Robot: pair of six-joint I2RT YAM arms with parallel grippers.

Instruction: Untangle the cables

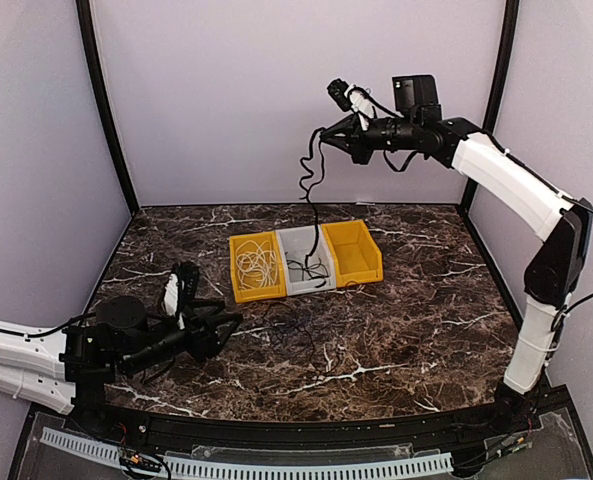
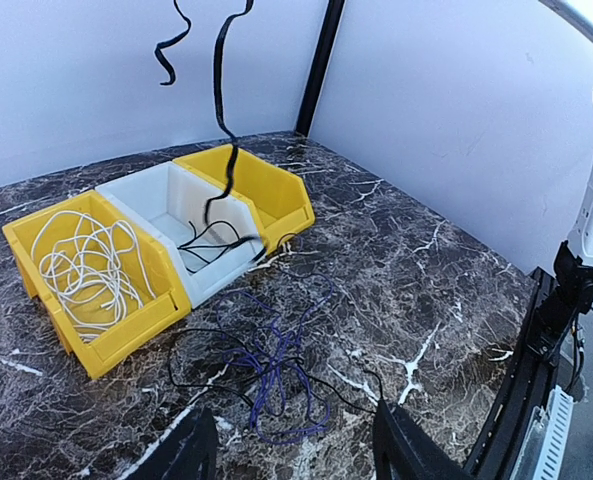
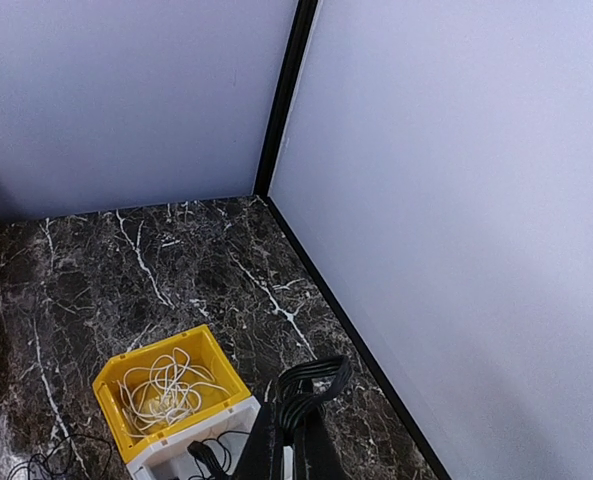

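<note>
Grippers: right gripper (image 1: 328,133) clamped on black cable (image 2: 217,90) dangling into white bin (image 1: 296,245); left gripper (image 1: 232,322) parted wide, apparently empty.

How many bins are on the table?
3, side by side in a row: left yellow bin holding the white cable, middle white bin with the black cable hanging into it, right yellow bin apparently empty. None seems hidden.
</note>
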